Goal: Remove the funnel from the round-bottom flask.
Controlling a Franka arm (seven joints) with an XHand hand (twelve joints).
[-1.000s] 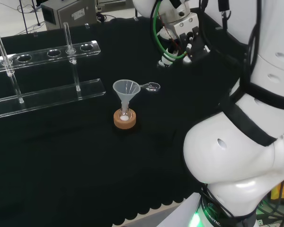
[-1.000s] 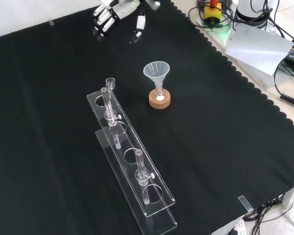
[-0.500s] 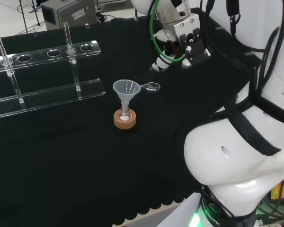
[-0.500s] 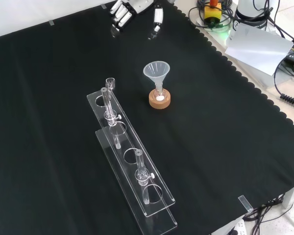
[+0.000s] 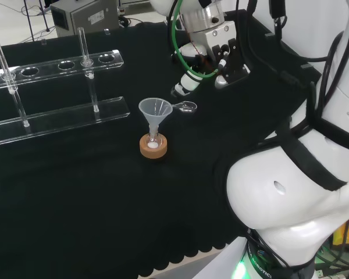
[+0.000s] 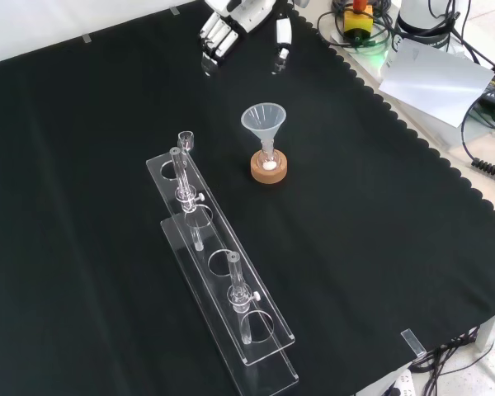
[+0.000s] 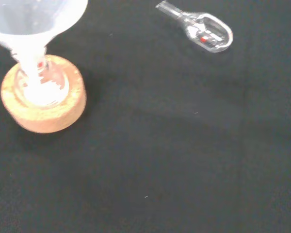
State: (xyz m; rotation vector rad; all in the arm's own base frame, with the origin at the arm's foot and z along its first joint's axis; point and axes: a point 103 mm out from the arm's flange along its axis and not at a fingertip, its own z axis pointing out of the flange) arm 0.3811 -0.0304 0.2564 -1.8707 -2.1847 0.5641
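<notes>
Funnel (image 6: 264, 121) sits in the flask (image 6: 268, 160) — robot hand (image 6: 231, 21) hovers apart, fingers relaxed.

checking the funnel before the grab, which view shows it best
The front view: the whole funnel stands clear in the flask. The head view shows it whole but paler; the wrist view catches just part of it.

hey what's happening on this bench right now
A white robot arm's hand hangs open above the black cloth, touching nothing. Its target, a clear funnel, still sits upright in a small round-bottom flask on a cork ring. In the front view the hand is beyond the funnel and slightly left. A clear rack with glass tubes and a small glass piece lie untouched nearby.
</notes>
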